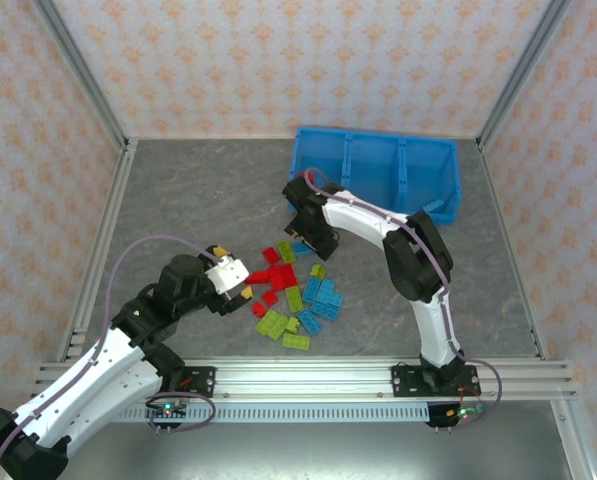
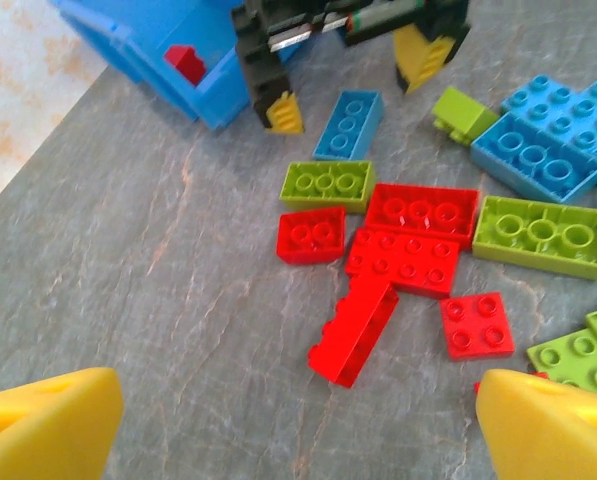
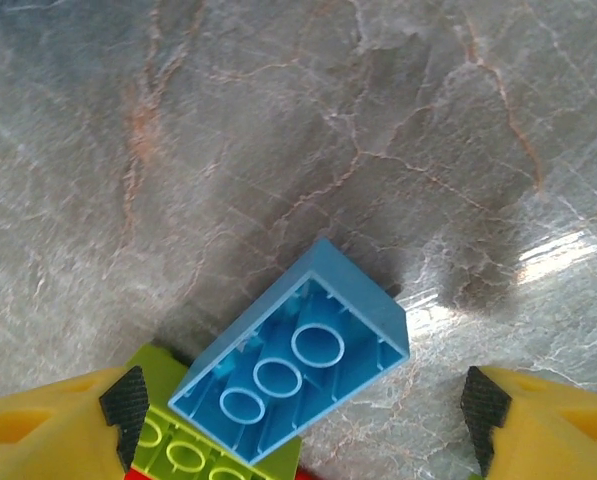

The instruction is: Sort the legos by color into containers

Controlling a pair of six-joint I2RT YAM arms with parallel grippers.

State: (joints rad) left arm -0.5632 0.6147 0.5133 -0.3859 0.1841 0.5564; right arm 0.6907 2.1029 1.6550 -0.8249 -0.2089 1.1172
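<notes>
Straddling an upturned blue brick [image 3: 298, 365], the right pincer [image 3: 303, 405] stands open; the left pincer [image 1: 233, 272], also open, waits 9 o'clock of the red bricks [image 1: 273, 276].

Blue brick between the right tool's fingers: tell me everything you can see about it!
The light blue brick is shiny oblong plastic, lying upside down: its hollow underside faces up, with three round tubes in a row. It sits slantwise on the grey marbled table, one end overlapping a lime green brick. The right tool has its yellow fingers open either side, not touching it.
</notes>
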